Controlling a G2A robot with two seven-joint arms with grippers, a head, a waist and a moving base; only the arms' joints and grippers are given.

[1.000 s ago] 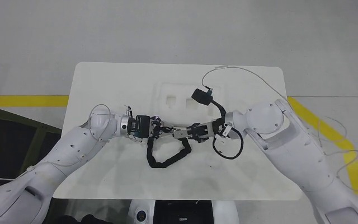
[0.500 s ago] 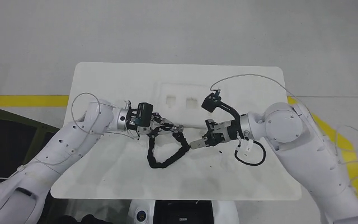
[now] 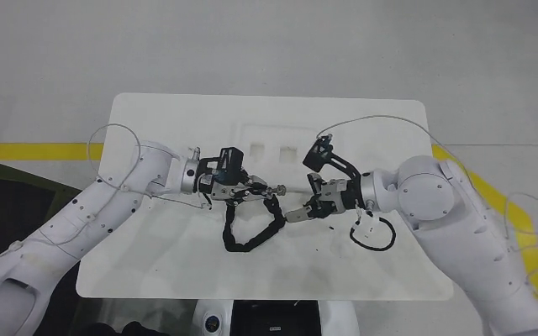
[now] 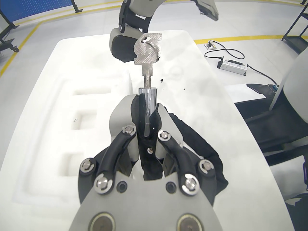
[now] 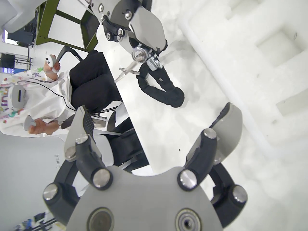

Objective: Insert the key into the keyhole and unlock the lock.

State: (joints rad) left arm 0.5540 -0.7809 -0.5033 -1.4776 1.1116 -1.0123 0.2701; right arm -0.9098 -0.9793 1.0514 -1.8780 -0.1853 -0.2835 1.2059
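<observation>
Key (image 4: 147, 49) is sitting in the lock (image 4: 149, 99), blade tip hidden inside the cylinder, bow sticking out. Left fingers (image 4: 120, 114) are pinching the lock over mid-tabletop (image 3: 151, 252), covering most of its body. Right fingers (image 5: 228, 121) are spread, holding nothing, near the key but apart from it. Black chain (image 3: 248, 235) is looping from the lock in the air above the tabletop, near the foam tray (image 3: 269, 147).
</observation>
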